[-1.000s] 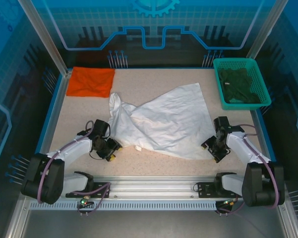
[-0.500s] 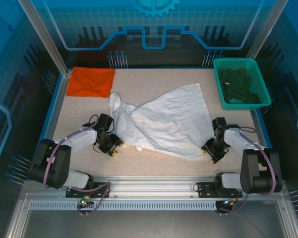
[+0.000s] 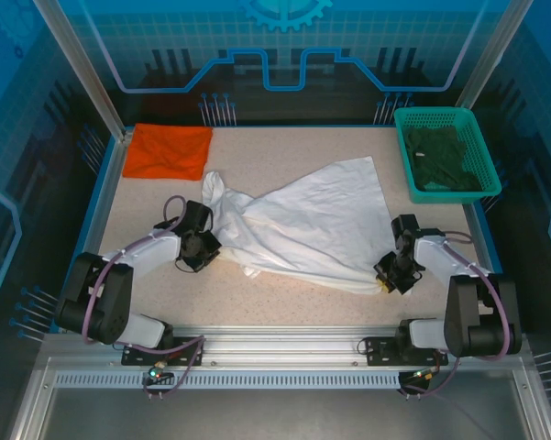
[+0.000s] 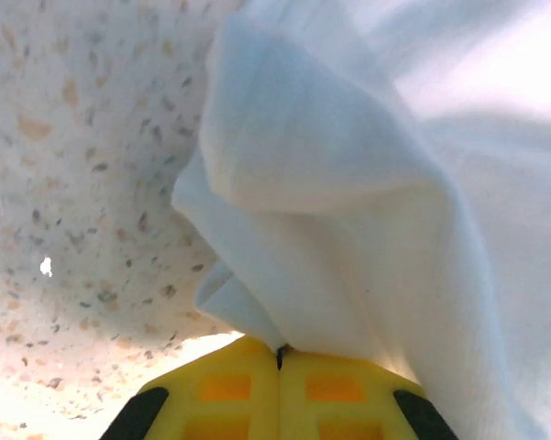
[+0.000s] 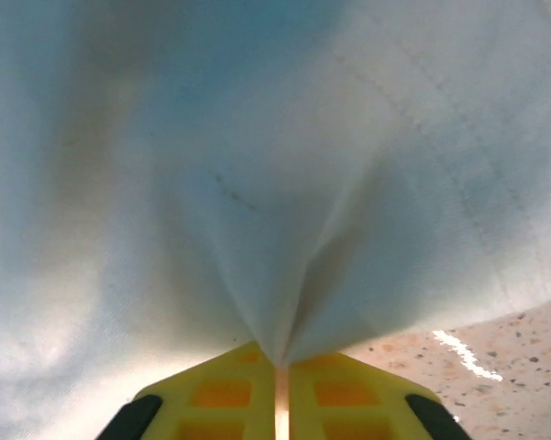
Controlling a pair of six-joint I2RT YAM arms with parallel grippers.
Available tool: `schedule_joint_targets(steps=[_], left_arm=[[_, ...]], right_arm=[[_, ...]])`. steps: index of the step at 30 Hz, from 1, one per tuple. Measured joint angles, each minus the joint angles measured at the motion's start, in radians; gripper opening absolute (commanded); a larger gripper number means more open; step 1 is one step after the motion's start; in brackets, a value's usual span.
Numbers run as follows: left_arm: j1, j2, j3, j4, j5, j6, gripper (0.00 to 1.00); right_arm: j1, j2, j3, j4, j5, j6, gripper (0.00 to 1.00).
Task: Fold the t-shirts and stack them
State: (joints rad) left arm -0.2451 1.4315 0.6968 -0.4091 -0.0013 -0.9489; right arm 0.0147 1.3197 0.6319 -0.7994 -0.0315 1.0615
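Speckled beige stone-look flat table with a blue rim, boxed in by an aluminium post frame with blue-lit clear panels behind and at both sides. Biggest item: the soft cloth white t-shirt, spread diagonally across the table middle, wrinkled, unfolded, one corner pointing toward the far right, a bunched twisted part at its left end. Its near-left bunch is pinched by the left gripper; in the left wrist view the yellow jaws of the left gripper meet tight on a thick fold of the white t-shirt. The right gripper is clamped on the near-right corner; in the right wrist view its jaws are closed on cloth that fans up from them. Folded bright orange t-shirt lies flat in the far-left corner, just beside the rim, apart from the white one. Teal plastic mesh basket sits at the far-right edge, holding dark green cloth. Bare table along the near edge, at far centre and between basket and shirt.
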Motion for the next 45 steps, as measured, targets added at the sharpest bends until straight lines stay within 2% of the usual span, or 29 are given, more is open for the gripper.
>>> schedule_joint_targets(steps=[2,9,14,21,26,30,36,45], left_arm=[[0.000,-0.012,0.015,-0.003,-0.011,0.015,0.00],[0.000,-0.209,0.127,-0.113,-0.010,0.076,0.00],[0.000,-0.374,0.305,-0.193,-0.013,0.137,0.00],[0.000,-0.415,0.531,-0.187,0.036,0.209,0.00],[0.000,-0.463,0.623,-0.179,0.080,0.254,0.00],[0.000,-0.462,0.814,-0.164,0.103,0.315,0.00],[0.000,-0.426,1.099,-0.089,0.124,0.377,0.00],[0.000,-0.263,1.307,-0.026,0.147,0.380,0.00]], right_arm=[[0.012,-0.016,0.035,-0.008,0.013,-0.015,0.00],[0.082,-0.096,0.272,-0.076,0.086,-0.062,0.00],[0.103,-0.104,0.478,-0.111,0.137,-0.110,0.00],[0.127,-0.123,0.660,-0.124,0.181,-0.175,0.00],[0.161,-0.252,0.682,-0.113,0.214,-0.219,0.00],[0.165,-0.331,0.802,-0.111,0.264,-0.272,0.00],[0.197,-0.346,1.011,-0.066,0.332,-0.334,0.00],[0.267,-0.199,1.208,-0.011,0.406,-0.411,0.00]])
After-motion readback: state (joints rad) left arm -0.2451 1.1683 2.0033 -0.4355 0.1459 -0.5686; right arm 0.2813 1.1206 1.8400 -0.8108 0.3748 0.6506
